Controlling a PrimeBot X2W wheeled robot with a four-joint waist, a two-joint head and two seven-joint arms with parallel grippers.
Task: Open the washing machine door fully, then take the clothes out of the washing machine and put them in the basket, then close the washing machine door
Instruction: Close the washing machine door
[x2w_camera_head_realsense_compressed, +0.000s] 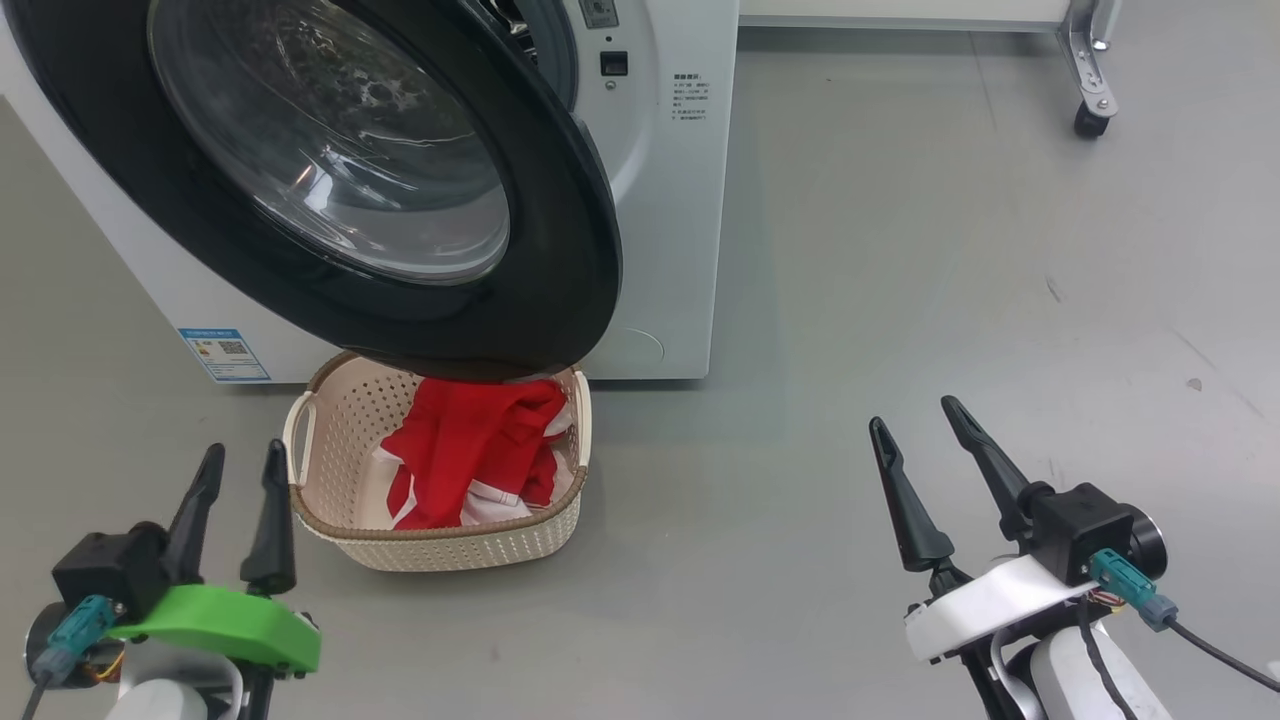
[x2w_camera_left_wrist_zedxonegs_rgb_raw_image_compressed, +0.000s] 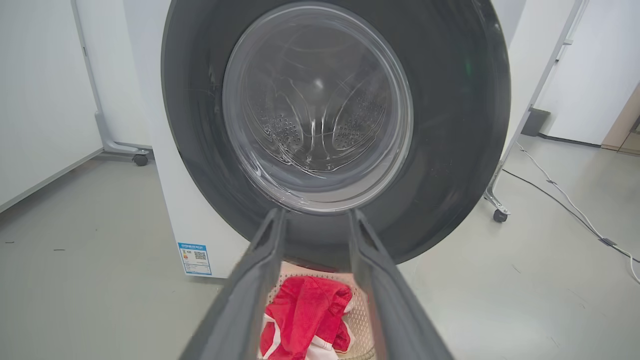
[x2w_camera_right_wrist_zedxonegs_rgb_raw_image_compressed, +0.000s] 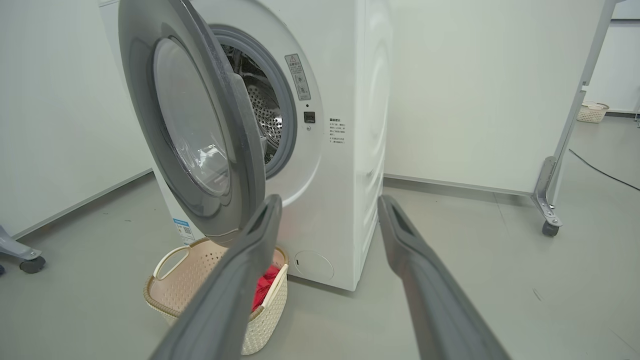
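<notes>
Glossy door (x2w_camera_head_realsense_compressed: 575, 230) overhanging perforated basket (x2w_camera_head_realsense_compressed: 470, 555) of red clothes (x2w_camera_head_realsense_compressed: 460, 450); left gripper (x2w_camera_head_realsense_compressed: 245, 448), right gripper (x2w_camera_head_realsense_compressed: 912, 411) spread; open floor (x2w_camera_head_realsense_compressed: 800, 400) rightward.

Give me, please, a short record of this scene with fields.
basket: on floor before washer
clothes: red and white, in basket
door: ajar, lower edge above basket
left pincer: open, empty, beside basket
right pincer: open, empty, above bare floor
step left: closing door

Door: washing machine door (x2w_camera_right_wrist_zedxonegs_rgb_raw_image_compressed: 195, 125) hangs partly open.
Basket: basket (x2w_camera_right_wrist_zedxonegs_rgb_raw_image_compressed: 170, 292) beneath it, red clothes (x2w_camera_right_wrist_zedxonegs_rgb_raw_image_compressed: 262, 290) inside.
Right gripper: right gripper (x2w_camera_right_wrist_zedxonegs_rgb_raw_image_compressed: 330, 200) spread, empty.
</notes>
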